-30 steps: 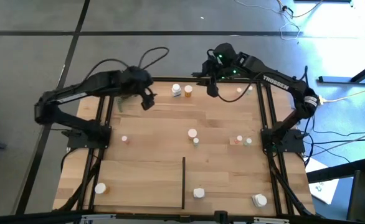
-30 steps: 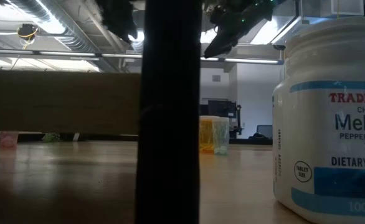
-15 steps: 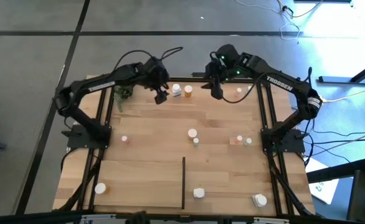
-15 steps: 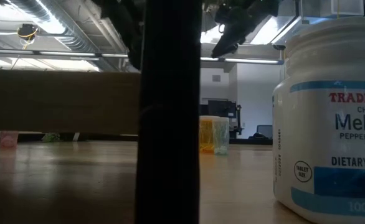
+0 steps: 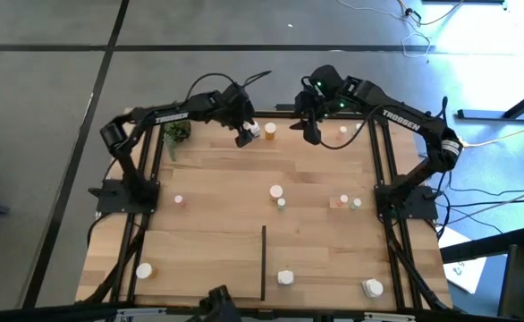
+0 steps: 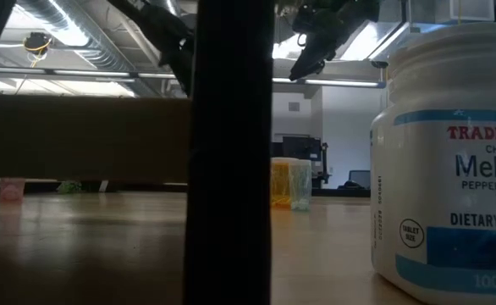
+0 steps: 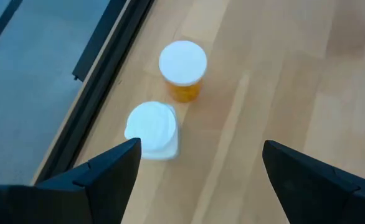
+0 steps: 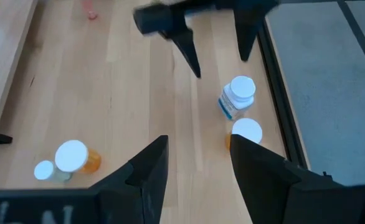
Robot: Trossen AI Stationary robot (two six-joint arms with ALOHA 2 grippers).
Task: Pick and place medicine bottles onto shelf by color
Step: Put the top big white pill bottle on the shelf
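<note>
Two medicine bottles stand side by side near the table's far edge: a white one (image 5: 254, 131) (image 7: 151, 129) and an orange one with a white cap (image 5: 270, 131) (image 7: 182, 68). My left gripper (image 5: 244, 137) (image 7: 198, 168) hovers open just left of and above them, its fingers wide apart and touching nothing. My right gripper (image 5: 311, 132) (image 8: 198, 162) hangs open to the right of the pair, nothing between its fingers. Other bottles stand scattered on the light-wood table top, among them a white-capped one (image 5: 276, 191) at mid-board.
A small green plant (image 5: 176, 134) stands at the far left corner. A thin black divider strip (image 5: 263, 264) runs up from the near edge. Black rails (image 5: 150, 179) edge the board. A large white bottle (image 6: 451, 169) stands close before the low camera.
My left gripper has swung toward the table's right along the far edge and come down, ending beside the white and orange bottle pair, tipped more steeply downward. Its fingers have stayed open. The bottles have not moved.
</note>
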